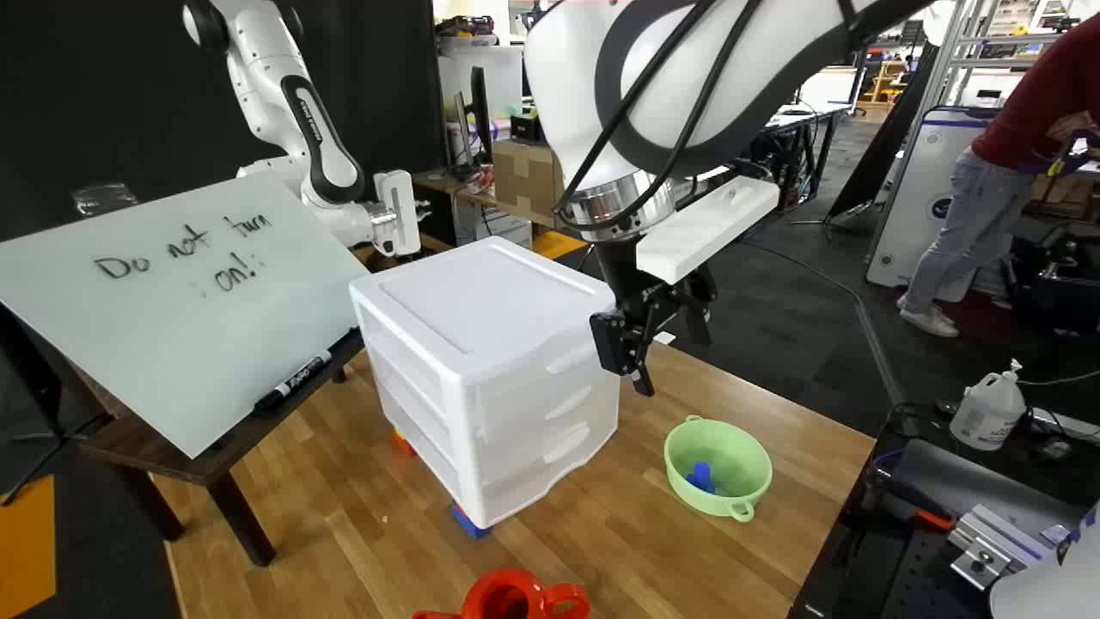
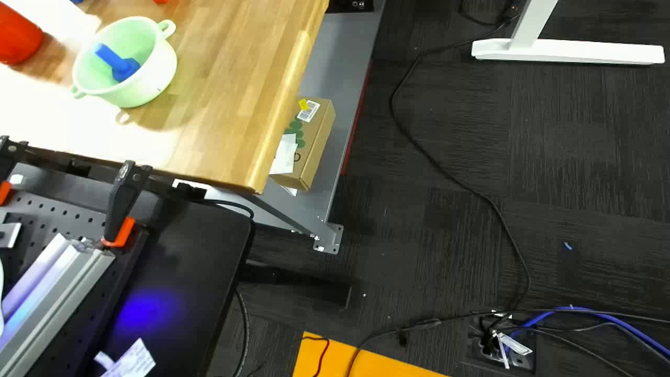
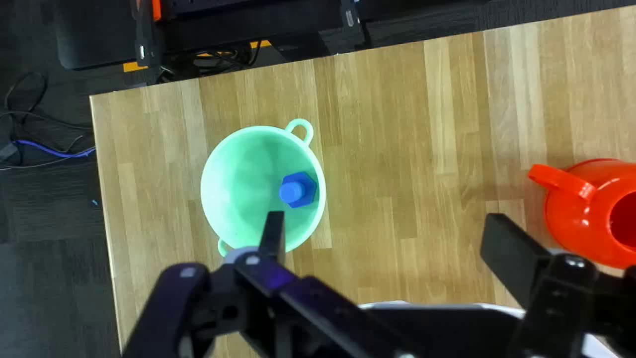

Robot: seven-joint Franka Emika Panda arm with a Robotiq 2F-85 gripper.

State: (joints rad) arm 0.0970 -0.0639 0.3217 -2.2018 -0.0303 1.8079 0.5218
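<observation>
- The gripper (image 3: 385,238) was spread wide, its fingers (image 3: 274,233) well apart with nothing held between them; it hung above the table (image 3: 377,99), near the upper edge of a white drawer unit (image 1: 498,387); whether a finger touched that unit I could not tell;
- the unit stood on the table, with a blue block (image 1: 470,522) at its near corner; it looked stiff and hollow, bulky yet probably light, likely slippery on its flat sides; the drawer pulls seemed the better places to take hold;
- farther out, the green bowl (image 3: 218,179) sat upright near a table corner; it looked thin, light and slightly springy, easiest to pinch across one wall at the rim;
- inside it, by the wall, was a blue bolt-shaped piece (image 3: 297,191), seemingly standing on its hex head; I judged it hard, smooth, light and not fragile, with the round stem the surest hold;
- a glossy red pot (image 3: 586,219) stood well apart from the bowl, perhaps slippery, its handle the likely grip;
- beyond, a whiteboard (image 1: 172,284) read "Do not turn on!" in black; the marker (image 1: 294,381) along its lower edge bore lettering too small to be sure of;
- in an exterior view, a cardboard box (image 2: 312,144) carried a barcode label (image 2: 309,111), unreadable.
</observation>
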